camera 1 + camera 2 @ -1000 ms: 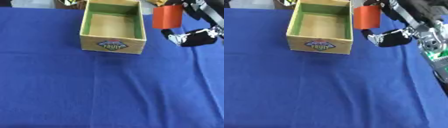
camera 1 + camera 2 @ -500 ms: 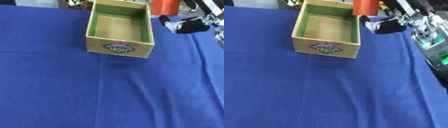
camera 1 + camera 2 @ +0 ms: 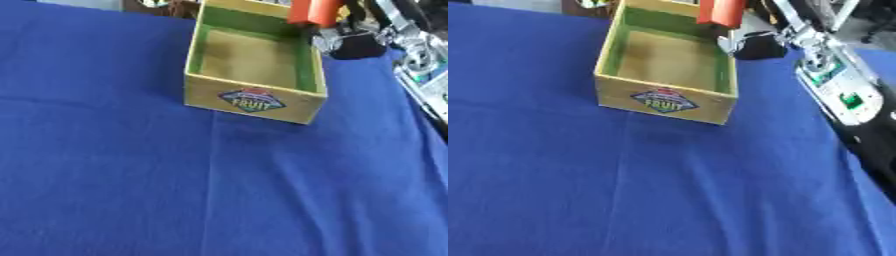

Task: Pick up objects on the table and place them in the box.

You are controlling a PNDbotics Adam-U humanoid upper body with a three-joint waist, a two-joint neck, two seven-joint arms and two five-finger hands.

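Robot hand (image 3: 754, 44) on the right grasps an orange-red object (image 3: 721, 12) above the yellow cardboard box's (image 3: 662, 102) far right corner, so releasing it inside seems next.

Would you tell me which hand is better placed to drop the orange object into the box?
The right hand: it holds the orange object over the far right corner of the box. The left hand is not in view.
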